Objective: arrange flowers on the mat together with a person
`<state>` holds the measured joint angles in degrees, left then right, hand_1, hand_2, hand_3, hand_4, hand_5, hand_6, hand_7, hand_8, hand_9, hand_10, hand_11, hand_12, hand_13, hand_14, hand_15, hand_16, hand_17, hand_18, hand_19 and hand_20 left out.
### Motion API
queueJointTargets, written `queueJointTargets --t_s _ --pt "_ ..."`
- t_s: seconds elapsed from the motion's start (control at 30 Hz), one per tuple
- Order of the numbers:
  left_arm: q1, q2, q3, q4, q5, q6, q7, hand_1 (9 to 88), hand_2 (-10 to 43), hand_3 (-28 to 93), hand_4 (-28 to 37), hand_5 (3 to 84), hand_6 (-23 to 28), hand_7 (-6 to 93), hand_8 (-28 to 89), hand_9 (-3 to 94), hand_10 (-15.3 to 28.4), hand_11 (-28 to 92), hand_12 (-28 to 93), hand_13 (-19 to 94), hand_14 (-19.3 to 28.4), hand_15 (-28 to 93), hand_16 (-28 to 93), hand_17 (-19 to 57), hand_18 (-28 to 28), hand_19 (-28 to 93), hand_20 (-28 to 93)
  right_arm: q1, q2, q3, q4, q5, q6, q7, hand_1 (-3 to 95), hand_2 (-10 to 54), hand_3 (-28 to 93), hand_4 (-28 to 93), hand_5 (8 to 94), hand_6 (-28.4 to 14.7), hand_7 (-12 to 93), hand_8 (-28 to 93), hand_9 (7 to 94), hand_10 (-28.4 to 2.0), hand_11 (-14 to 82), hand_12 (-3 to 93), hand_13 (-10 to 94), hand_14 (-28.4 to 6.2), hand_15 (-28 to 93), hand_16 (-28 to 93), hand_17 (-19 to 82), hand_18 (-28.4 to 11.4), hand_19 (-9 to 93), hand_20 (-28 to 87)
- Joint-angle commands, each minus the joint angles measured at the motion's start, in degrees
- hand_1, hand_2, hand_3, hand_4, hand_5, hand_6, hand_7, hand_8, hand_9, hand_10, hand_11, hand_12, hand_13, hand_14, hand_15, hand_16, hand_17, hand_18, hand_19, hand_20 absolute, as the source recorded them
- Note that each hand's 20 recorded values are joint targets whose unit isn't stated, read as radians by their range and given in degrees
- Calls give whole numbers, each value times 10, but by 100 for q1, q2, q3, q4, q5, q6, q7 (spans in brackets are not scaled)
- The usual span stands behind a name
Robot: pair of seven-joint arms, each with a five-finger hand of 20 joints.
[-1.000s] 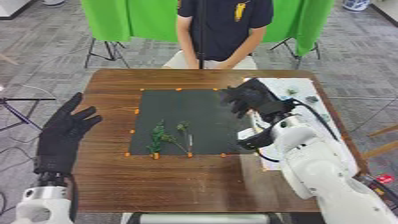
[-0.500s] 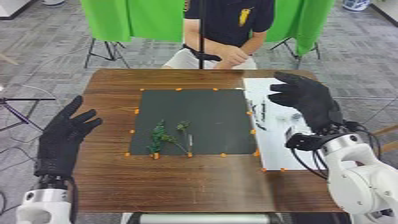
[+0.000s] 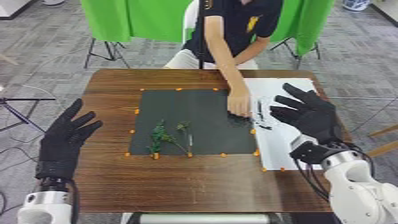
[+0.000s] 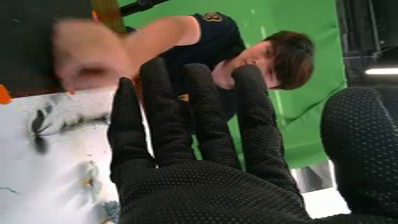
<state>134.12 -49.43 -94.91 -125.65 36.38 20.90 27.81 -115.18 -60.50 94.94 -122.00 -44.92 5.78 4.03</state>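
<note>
Left hand (image 3: 62, 142) and right hand (image 3: 313, 120) are held open and empty; green sprigs (image 3: 159, 136) are laid on the near-left part of the black mat (image 3: 191, 107); a person's hand (image 3: 238, 103) is set at the mat's right edge.

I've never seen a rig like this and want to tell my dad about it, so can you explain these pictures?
This is a robot with two white arms, each ending in a black-gloved hand. One camera sits on its head, looking down over the wooden table; the other sits on its right wrist, looking past its own glove toward a person. The left hand and right hand are both open, gripping nothing.

Green sprigs lie on a dark mat. Beside it is a white sheet with a dark leafy piece on it. The person's hand is at the mat's edge near the sheet; I can't tell what it holds.
</note>
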Motion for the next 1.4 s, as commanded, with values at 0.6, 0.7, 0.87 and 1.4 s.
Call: queueJointTargets --t_s 0.6,0.7,0.87,1.4 --pt "-38 -40 -4 42 41 -67 -188 210 46 775 -283 354 29 117 -95 382 177 208 107 290 272 471 -65 -86 237 464 158 -87 -53 -140 13 160 -142 -70 147 117 807 -280 450 15 141 -118 471 -155 105 146 379 -193 289 171 64 -236 485 188" --pt "-39 -13 9 42 23 -49 -145 212 47 775 -283 353 30 117 -95 382 177 208 107 290 272 473 -66 -87 238 464 158 -81 -2 -159 -12 40 -8 -167 158 107 811 -277 452 15 143 -119 480 -158 115 149 390 -191 317 175 66 -236 491 191" --pt "-55 5 11 33 26 -45 -139 213 46 775 -283 353 30 119 -96 382 177 209 106 290 272 474 -68 -87 238 465 158 3 52 -107 -19 -208 54 -104 181 85 820 -271 462 14 154 -123 501 -165 153 155 408 -181 370 166 75 -237 511 203" --pt "-46 78 44 9 -48 39 -32 216 46 778 -283 352 32 120 -96 384 178 215 108 291 272 476 -70 -87 238 466 159 1018 1683 -599 414 -4846 531 2448 311 -50 772 -248 466 13 181 -127 570 -161 409 189 559 -151 671 127 266 -251 728 214"
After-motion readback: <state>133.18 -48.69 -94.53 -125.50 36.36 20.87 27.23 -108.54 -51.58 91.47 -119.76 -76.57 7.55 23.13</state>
